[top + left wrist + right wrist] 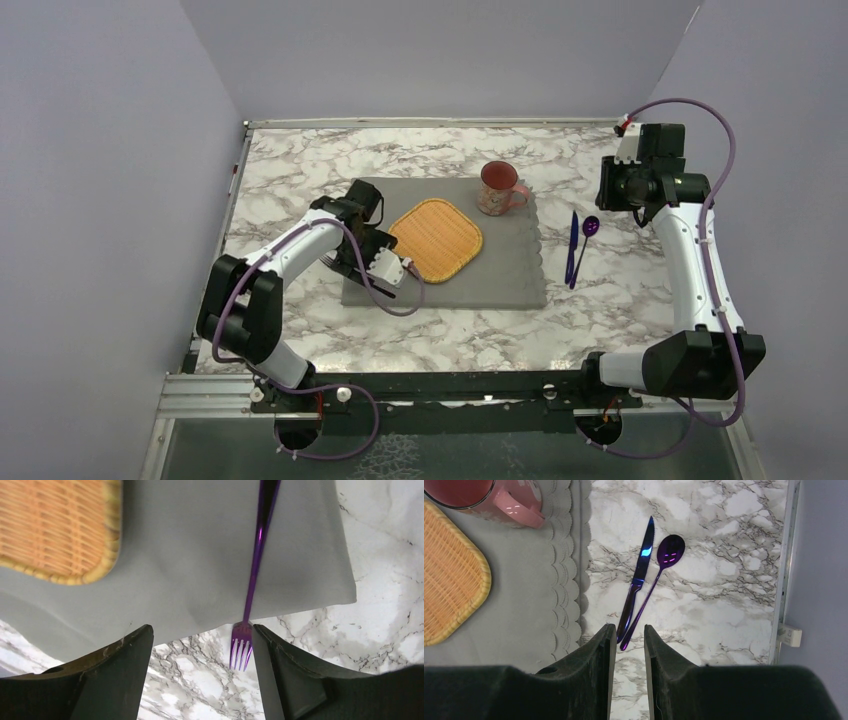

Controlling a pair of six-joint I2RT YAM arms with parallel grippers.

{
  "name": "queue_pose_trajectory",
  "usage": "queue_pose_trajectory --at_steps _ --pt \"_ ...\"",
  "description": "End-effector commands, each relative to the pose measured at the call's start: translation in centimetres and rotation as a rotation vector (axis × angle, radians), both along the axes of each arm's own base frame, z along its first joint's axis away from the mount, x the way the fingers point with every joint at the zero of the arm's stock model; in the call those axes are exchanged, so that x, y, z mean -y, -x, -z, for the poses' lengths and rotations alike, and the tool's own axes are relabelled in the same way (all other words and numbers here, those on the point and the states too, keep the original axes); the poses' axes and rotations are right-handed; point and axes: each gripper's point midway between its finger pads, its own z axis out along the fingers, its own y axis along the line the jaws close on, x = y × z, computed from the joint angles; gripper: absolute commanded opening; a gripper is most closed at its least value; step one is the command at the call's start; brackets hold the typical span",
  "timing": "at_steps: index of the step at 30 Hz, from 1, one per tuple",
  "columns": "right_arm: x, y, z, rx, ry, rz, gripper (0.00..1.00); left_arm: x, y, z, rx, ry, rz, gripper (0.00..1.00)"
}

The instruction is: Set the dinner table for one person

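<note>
my left end effector is released, its two dark fingers spread wide just above the marble worktop, which lies under and all around both my end effectors. a purple fork lies between the fingers, nearer the right one and gripped by neither; its handle runs away from me over a grey placemat and its tines stick out past the cloth edge. beyond the left finger sits a woven orange mat. my right end effector is only narrowly parted and grasps nothing; just ahead of its tips a purple knife and spoon lie side by side on bare marble, with a pink mug further ahead to the left.
</note>
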Motion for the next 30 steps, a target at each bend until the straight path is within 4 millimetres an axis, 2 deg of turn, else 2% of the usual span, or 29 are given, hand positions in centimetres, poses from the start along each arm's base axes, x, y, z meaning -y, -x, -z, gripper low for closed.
queue_pose_trajectory --at_steps 1,6,8,10,12,13,16,20,24,30 --pt "0.0 0.7 -0.6 0.008 -0.005 0.004 0.32 2.1 -0.7 -3.1 0.020 0.139 -0.129 0.75" --pt "-0.2 0.7 -0.7 0.017 -0.013 -0.004 0.32 3.0 -2.4 -6.6 0.049 0.230 -0.350 0.77" --pt "-0.3 0.7 -0.6 0.017 -0.019 -0.007 0.32 3.5 -3.4 -8.4 0.055 0.282 -0.499 0.81" --pt "-0.5 0.6 -0.6 0.019 -0.030 -0.013 0.32 3.7 -4.2 -9.3 0.009 0.299 -0.706 0.86" --pt "-0.7 0.5 -0.5 0.022 -0.040 -0.017 0.32 3.5 -3.9 -9.3 -0.068 0.247 -0.831 0.98" --pt "-0.8 0.6 -0.4 0.022 -0.044 -0.021 0.32 3.3 -3.4 -9.0 -0.119 0.206 -0.884 0.99" --pt "-1.1 0.7 -0.6 0.026 -0.056 -0.027 0.32 3.4 -0.1 -7.6 -0.323 0.094 -0.961 0.99" --pt "-1.7 1.3 -1.1 0.034 -0.075 -0.050 0.32 3.7 1.1 -6.9 -0.380 0.086 -1.047 0.98" --pt "-1.8 2.3 -2.0 0.056 -0.062 -0.075 0.34 3.3 0.3 -7.5 -0.286 0.150 -1.071 0.99" --pt "-1.5 2.9 -1.7 0.037 -0.040 -0.076 0.36 2.3 -2.9 -9.6 -0.093 0.253 -1.287 0.99"
